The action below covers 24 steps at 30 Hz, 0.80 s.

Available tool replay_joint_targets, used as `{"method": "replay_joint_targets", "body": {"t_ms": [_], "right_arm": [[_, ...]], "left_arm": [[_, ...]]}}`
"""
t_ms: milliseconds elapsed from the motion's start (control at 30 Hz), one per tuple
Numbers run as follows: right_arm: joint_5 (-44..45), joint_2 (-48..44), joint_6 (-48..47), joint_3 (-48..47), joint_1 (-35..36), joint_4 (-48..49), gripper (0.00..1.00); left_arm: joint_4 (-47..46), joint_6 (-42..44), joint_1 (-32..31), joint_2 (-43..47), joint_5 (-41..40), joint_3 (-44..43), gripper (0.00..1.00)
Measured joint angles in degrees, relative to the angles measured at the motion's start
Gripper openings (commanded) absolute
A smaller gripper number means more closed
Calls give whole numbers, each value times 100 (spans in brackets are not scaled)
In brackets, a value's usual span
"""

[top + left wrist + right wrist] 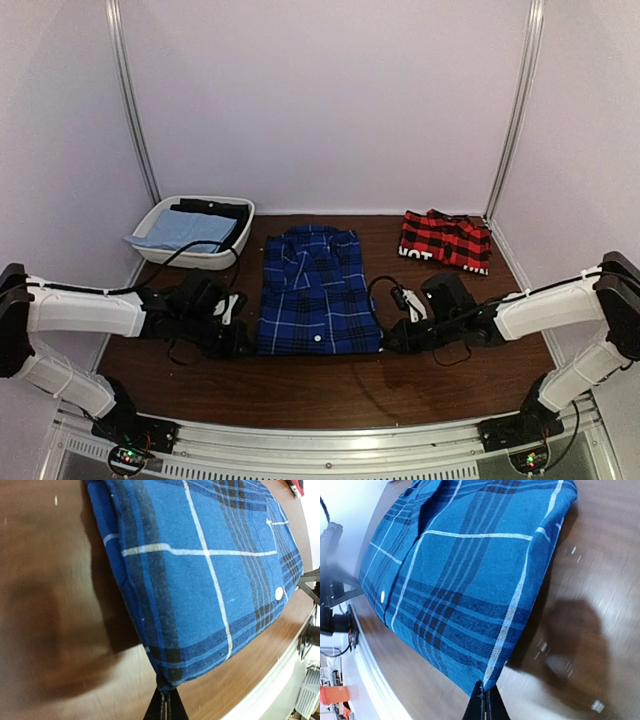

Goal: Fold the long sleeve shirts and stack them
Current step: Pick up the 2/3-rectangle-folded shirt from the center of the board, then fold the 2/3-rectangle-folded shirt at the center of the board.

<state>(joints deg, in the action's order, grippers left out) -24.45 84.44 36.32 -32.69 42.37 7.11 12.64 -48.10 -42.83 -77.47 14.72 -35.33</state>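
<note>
The dark blue plaid shirt (318, 292) lies folded into a tall rectangle at the middle of the brown table (330, 385). My left gripper (243, 343) is shut on the shirt's near left corner (170, 677). At the near right corner (487, 682) my right gripper (392, 341) is shut in the same way. In both wrist views the shirt (210, 565) (465, 575) spreads away from the pinched corners. The red-and-black check shirt (446, 240) sits crumpled at the far right of the table, away from both grippers.
A white bin (160, 217) at the far left holds a light blue cloth (185, 230) and a black garment (212, 208). Metal frame posts (512, 120) rise at the back corners. A white rail (330, 450) runs along the table's near edge.
</note>
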Motion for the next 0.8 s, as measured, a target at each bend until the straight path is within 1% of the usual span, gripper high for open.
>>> {"method": "replay_joint_targets", "body": {"t_ms": [167, 300, 400, 500, 600, 700, 800], "right_arm": [[160, -743, 345, 422, 577, -251, 0], [319, -1106, 505, 433, 798, -538, 0], [415, -1325, 546, 219, 839, -922, 0], [538, -1403, 527, -223, 833, -1294, 0], [542, -1266, 448, -785, 717, -1532, 0], [385, -815, 393, -1488, 313, -1567, 0], [142, -74, 343, -2256, -378, -1423, 0]], "left_arm": [[404, -380, -483, 861, -96, 435, 0], [634, -518, -621, 1132, -179, 435, 0], [920, -533, -636, 1246, -232, 273, 0], [1405, -461, -614, 1193, -339, -212, 0], [1827, -245, -411, 870, -332, -964, 0], [1980, 129, 118, 313, -133, -1869, 0], [1993, 575, 815, -402, 140, -2791, 0]]}}
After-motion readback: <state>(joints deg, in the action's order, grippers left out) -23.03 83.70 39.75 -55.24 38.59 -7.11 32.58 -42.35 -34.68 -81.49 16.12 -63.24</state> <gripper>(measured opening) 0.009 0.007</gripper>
